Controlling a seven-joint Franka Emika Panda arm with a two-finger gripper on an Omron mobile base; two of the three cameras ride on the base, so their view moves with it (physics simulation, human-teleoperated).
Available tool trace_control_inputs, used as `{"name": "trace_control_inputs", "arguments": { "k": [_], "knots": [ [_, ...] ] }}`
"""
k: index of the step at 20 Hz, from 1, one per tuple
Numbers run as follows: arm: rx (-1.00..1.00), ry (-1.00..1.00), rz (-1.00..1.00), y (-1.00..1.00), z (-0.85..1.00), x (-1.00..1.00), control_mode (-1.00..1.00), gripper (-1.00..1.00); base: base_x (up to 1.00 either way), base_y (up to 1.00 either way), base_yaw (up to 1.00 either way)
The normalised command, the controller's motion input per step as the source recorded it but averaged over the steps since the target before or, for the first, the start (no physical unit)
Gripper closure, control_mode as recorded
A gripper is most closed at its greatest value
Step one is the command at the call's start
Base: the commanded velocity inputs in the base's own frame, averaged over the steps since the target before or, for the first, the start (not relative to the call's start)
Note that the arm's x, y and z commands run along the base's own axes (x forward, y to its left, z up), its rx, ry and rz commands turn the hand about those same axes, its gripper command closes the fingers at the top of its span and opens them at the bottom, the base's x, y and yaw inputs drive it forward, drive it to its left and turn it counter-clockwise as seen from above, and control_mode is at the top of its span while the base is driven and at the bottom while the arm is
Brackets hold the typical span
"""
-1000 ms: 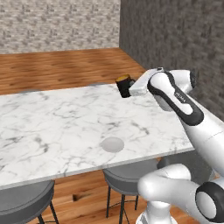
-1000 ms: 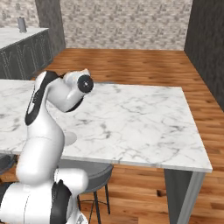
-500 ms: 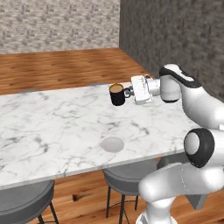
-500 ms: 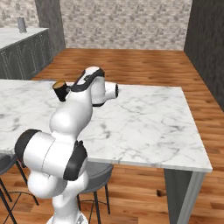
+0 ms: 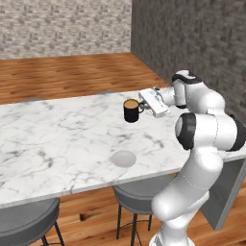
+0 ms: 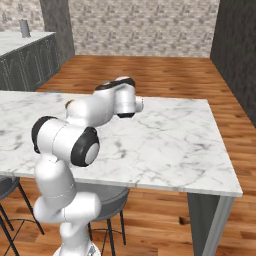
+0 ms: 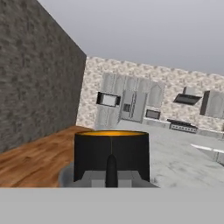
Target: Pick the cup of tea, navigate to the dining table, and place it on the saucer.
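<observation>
The cup of tea (image 5: 130, 110) is a black mug with orange-brown liquid at its rim. It hangs upright just over the dining table (image 5: 57, 139), a white marble slab with grey veins. My gripper (image 5: 142, 106) reaches in from the right and is shut on the cup's handle side. The saucer (image 5: 123, 158), a pale grey disc, lies on the table nearer the front edge, in front of the cup and apart from it. In the hand view the cup (image 7: 111, 151) stands close at the bottom centre, with the gripper (image 7: 111, 180) shut on its handle.
Two grey stools (image 5: 139, 192) (image 5: 26, 223) are tucked under the table's front edge. A dark brick wall (image 5: 192, 38) runs along the right. A counter on grey cabinets (image 6: 27, 60) with a grey canister (image 6: 24, 28) stands at the far left.
The arm has unfolded and carried the cup out over the table, lower and nearer to the saucer. The table and saucer have kept their places in view.
</observation>
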Motion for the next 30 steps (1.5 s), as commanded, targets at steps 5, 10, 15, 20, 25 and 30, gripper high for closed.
{"name": "trace_control_inputs", "arguments": {
  "k": [5, 10, 15, 20, 25, 30],
  "knots": [
    [0.0, 0.07, 0.02, 0.0, -0.69, -0.06, -1.0, 1.0, 0.0, 0.0, 0.0],
    [0.0, 0.01, 0.0, 0.0, -0.6, -0.29, -1.0, 1.0, 0.0, 0.0, 0.0],
    [0.0, 0.07, 0.0, 0.0, -0.44, -0.5, -1.0, 1.0, 0.0, 0.0, 0.0],
    [0.0, 0.14, 0.01, 0.0, -0.17, -0.42, -1.0, 1.0, 0.0, 0.0, 0.0],
    [0.0, 0.21, 0.0, 0.03, -0.08, -0.09, -1.0, 1.0, 0.0, 0.0, 0.0],
    [0.01, 0.12, 0.0, 0.07, 0.0, 0.0, -1.0, 1.0, 0.0, 0.0, 0.0]
  ]
}}
